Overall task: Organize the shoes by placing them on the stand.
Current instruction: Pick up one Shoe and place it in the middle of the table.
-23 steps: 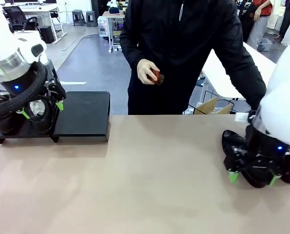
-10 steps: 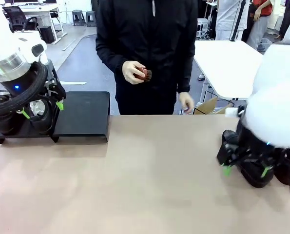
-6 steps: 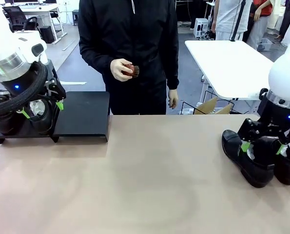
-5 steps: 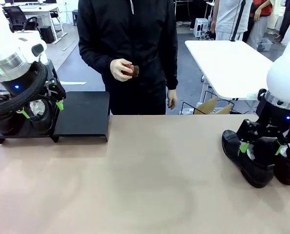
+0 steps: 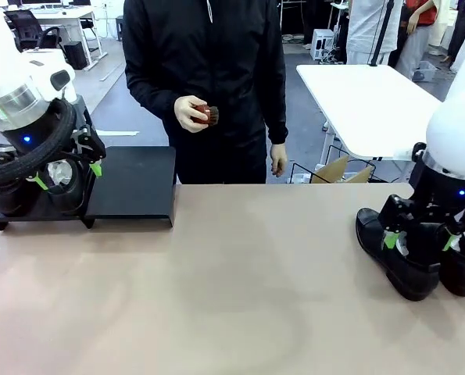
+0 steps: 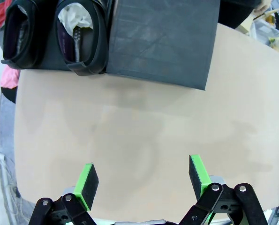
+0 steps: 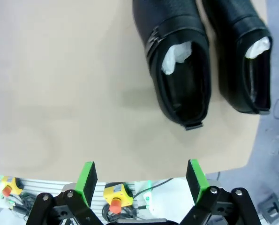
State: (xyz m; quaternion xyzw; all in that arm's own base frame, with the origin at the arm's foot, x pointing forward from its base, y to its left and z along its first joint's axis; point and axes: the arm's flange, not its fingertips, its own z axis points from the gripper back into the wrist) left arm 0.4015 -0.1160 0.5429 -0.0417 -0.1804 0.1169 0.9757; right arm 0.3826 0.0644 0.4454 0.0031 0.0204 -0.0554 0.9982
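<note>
bright, even overhead light leaves only faint, soft shadows on the tan table (image 5: pixel 240 273). the wrist views bend outward at their edges. the shoes (image 7: pixel 174 23) carry a dull sheen, with little blur anywhere.

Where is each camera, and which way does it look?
Front view: between the arms, facing the person across the table; left gripper, right gripper show.
Left wrist view: looks down at the stand and two shoes on it; own fingers show.
Right wrist view: looks down at two table shoes; own fingers show.
Front and left wrist share the stand.
</note>
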